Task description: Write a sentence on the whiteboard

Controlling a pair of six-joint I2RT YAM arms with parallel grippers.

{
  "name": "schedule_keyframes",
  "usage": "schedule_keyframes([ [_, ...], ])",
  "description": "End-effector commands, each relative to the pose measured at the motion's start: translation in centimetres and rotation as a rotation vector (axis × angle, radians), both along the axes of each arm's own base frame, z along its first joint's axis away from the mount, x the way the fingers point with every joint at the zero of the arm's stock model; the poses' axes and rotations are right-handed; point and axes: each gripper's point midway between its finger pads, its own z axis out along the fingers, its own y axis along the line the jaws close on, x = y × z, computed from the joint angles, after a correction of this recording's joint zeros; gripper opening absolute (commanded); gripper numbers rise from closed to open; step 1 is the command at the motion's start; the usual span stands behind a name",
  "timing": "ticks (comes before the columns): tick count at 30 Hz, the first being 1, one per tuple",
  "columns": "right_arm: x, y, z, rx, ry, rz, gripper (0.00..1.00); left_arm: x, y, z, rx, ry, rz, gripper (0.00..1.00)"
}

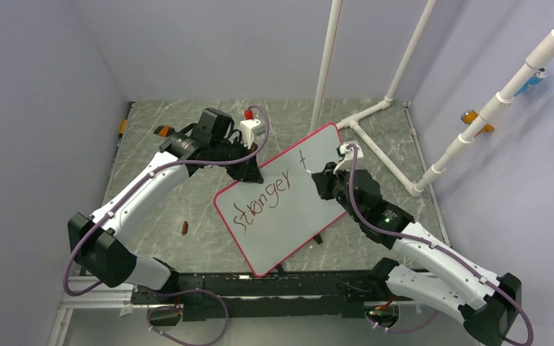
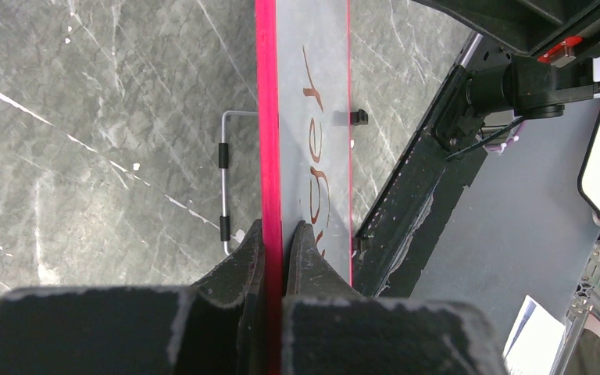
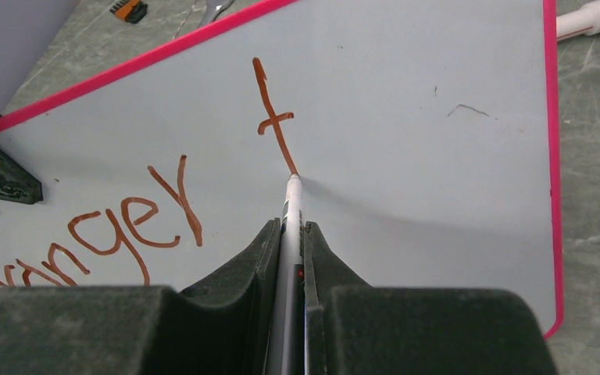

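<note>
The whiteboard [image 1: 292,216] with a pink-red rim lies tilted on the table between the arms. On it stands dark-red writing [image 1: 263,202] reading "stronger" and a single "t" [image 1: 304,161]; the "t" also shows in the right wrist view [image 3: 273,121]. My left gripper [image 1: 249,171] is shut on the board's far left edge [image 2: 269,156]. My right gripper [image 1: 324,176] is shut on a white marker [image 3: 291,211], whose tip touches the board at the foot of the "t".
A small red-brown marker cap [image 1: 185,228] lies on the table left of the board. White pipe framing [image 1: 375,137] stands at the back right. A wire stand [image 2: 225,180] shows under the board's edge.
</note>
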Motion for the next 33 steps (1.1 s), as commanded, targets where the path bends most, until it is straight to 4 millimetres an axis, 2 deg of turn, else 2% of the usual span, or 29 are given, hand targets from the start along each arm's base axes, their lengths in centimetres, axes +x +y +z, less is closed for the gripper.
schedule_keyframes([
  [1,-0.9,-0.4,-2.1,-0.026,0.062,0.009,0.00,4.2,1.7,0.3,0.120,-0.283,0.019,0.00],
  [7,-0.4,-0.7,-1.8,-0.048,0.056,-0.017,0.00,4.1,1.7,0.1,0.122,-0.280,0.017,0.00],
  [21,1.8,-0.3,2.3,-0.076,-0.026,-0.052,0.00,4.1,1.6,0.1,0.122,-0.278,0.015,0.00],
  [27,1.3,-0.6,3.9,-0.046,-0.043,-0.049,0.00,4.1,1.7,0.2,0.123,-0.281,0.016,0.00],
  [33,0.1,-1.2,6.8,0.048,-0.100,-0.045,0.00,4.1,1.6,0.2,0.122,-0.283,0.016,0.00],
])
